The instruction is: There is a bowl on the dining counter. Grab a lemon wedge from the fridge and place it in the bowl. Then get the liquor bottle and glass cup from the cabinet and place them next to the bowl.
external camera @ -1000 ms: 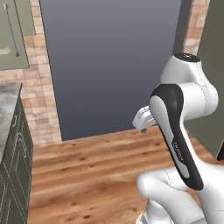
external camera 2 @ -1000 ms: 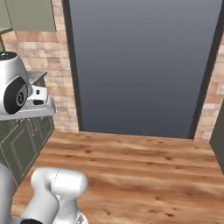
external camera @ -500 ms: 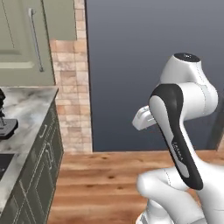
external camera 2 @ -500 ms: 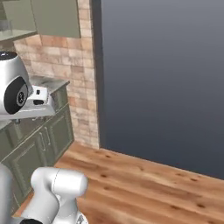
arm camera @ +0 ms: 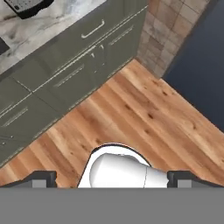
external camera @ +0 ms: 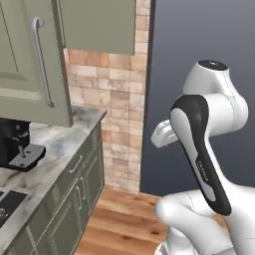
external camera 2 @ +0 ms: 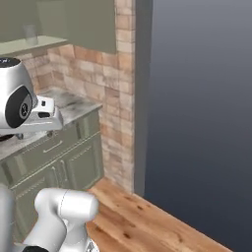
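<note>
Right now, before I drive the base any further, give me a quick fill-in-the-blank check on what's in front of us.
1. The glass cup stands on the pale ____ of the cabinet.
2. The floor is made of ____ planks.
3. The fingers stand ____, holding nothing.
4. The wall beside the cabinet is ____.

Missing words: shelf; wooden; open; brick

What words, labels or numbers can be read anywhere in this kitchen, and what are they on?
White lettering on the black side panel of the white robot arm: too small and blurred to read.
Sage-green wall cabinet, black coffee machine, brick wall: no writing visible.
</note>
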Controlling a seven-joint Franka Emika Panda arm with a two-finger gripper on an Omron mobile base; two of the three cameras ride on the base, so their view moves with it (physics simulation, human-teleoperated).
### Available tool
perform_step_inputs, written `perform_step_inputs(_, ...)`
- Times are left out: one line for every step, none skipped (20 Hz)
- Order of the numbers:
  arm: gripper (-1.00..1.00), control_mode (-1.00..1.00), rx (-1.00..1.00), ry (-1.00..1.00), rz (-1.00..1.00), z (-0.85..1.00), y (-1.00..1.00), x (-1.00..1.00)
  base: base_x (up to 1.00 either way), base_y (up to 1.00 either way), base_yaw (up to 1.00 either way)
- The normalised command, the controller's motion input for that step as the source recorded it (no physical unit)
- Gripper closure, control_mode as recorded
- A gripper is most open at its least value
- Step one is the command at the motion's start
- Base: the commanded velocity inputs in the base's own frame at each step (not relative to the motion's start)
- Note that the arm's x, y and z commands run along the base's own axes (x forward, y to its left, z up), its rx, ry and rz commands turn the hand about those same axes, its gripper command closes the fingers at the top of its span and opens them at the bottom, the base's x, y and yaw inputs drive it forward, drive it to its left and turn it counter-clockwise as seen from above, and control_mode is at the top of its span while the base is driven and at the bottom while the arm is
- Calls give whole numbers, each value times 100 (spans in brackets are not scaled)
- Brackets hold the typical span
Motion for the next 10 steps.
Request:
perform_step_inputs(-100,100,0,0,0,0,0,0,100,0,55)
perform_step_inputs(-100,100,0,0,0,0,0,0,100,0,57)
perform_step_inputs(-100,100,0,0,0,0,0,0,100,0,57)
perform_step_inputs(-100,100,0,0,0,0,0,0,99,0,58)
perform_step_inputs(-100,100,0,0,0,0,0,0,96,0,59)
perform_step_inputs(-100,100,0,0,0,0,0,0,93,-3,61)
perform_step_inputs(-100,100,0,0,0,0,0,0,87,-3,62)
perform_step_inputs(-100,100,0,0,0,0,0,0,86,-5,62)
perform_step_inputs(-100,100,0,0,0,0,0,0,82,-5,63)
perform_step_inputs(-100,100,0,0,0,0,0,0,82,-6,62)
